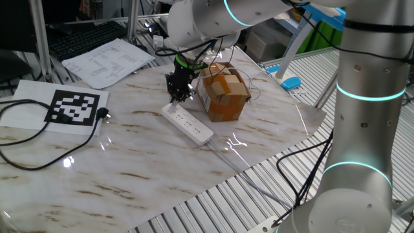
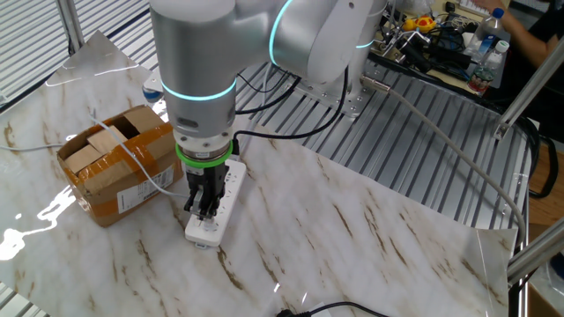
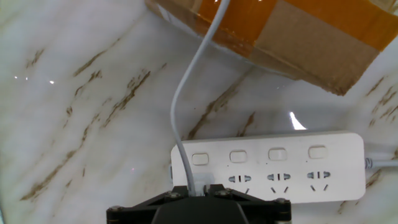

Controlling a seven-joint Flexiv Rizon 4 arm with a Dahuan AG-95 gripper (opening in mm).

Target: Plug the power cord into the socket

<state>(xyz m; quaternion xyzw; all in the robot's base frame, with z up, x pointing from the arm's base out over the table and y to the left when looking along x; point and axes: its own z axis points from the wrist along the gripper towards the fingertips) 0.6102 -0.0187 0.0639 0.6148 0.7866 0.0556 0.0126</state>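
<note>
The socket (image 1: 188,123) is a long white power strip lying on the marble table beside a cardboard box. It also shows in the other fixed view (image 2: 214,210) and in the hand view (image 3: 280,165), with a row of outlets and switches. My gripper (image 1: 179,96) points straight down over the strip's end outlet, the one farthest from the strip's cable. It is shut on the plug of a white power cord (image 3: 186,106). The plug itself is mostly hidden between the fingers (image 3: 198,194). The cord runs up toward the box. In the other fixed view my gripper (image 2: 203,208) sits right at the strip.
The cardboard box (image 1: 223,96) stands close behind the strip (image 2: 110,163). A black cable with a plug (image 1: 103,115) lies at the left by a marker sheet (image 1: 74,107). Papers (image 1: 107,61) lie at the back. The table edge runs along a ribbed metal surface (image 1: 259,188).
</note>
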